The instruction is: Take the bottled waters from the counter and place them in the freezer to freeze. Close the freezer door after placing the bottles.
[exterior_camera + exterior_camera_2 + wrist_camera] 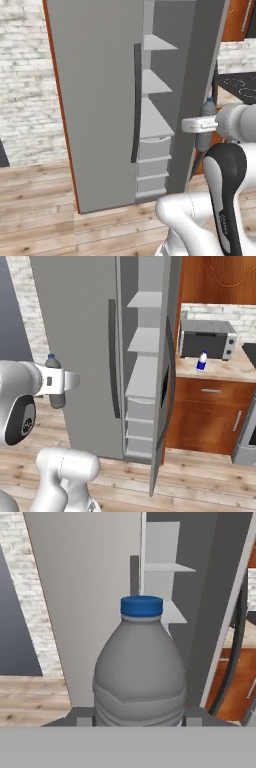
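The gripper [139,722] is clamped on the grey bottle [140,672]. At twelve o'clock, the freezer's [75,331] shelves [145,376] stand open. A second bottle [202,361] stands before the toaster oven [207,339] on the counter [225,370].

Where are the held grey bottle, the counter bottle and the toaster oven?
grey bottle [140,672], hand view, body.
blue-label bottle [202,362], right base view, label.
toaster oven [206,340], right base view, front.

No text, label, brand, number or sign can be read anywhere.
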Controlling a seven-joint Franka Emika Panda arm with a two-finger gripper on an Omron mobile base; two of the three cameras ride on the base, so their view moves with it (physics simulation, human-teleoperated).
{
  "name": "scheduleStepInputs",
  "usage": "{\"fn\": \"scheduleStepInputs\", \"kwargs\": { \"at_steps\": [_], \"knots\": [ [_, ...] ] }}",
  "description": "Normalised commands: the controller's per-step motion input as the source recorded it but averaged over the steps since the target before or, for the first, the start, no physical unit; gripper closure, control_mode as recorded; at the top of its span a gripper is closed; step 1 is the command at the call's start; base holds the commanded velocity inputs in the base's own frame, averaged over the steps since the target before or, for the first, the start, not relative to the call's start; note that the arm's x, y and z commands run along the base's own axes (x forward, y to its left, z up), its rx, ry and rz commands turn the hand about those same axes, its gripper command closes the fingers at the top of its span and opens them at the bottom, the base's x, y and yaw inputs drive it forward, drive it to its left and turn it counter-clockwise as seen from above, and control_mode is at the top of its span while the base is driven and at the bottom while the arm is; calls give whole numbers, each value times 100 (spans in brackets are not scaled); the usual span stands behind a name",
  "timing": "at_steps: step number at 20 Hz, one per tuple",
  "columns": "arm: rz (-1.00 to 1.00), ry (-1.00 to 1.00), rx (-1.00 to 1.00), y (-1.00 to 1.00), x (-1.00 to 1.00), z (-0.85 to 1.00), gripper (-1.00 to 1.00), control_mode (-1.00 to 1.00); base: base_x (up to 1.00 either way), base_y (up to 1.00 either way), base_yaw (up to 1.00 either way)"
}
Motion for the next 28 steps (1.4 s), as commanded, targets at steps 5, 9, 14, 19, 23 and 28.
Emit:
{"fn": "scheduleStepInputs", "kwargs": {
  "at_steps": [5,9,14,19,23,28],
  "knots": [
    [0,0,0,0,0,0,100,100,60,18,-10],
    [0,0,0,0,0,0,100,100,67,6,-7],
    [0,0,0,0,0,0,100,100,43,12,-3],
    [0,0,0,0,0,0,100,100,44,0,0],
    [0,0,0,0,0,0,100,100,40,0,0],
    [0,0,0,0,0,0,100,100,28,0,-3]
  ]
}}
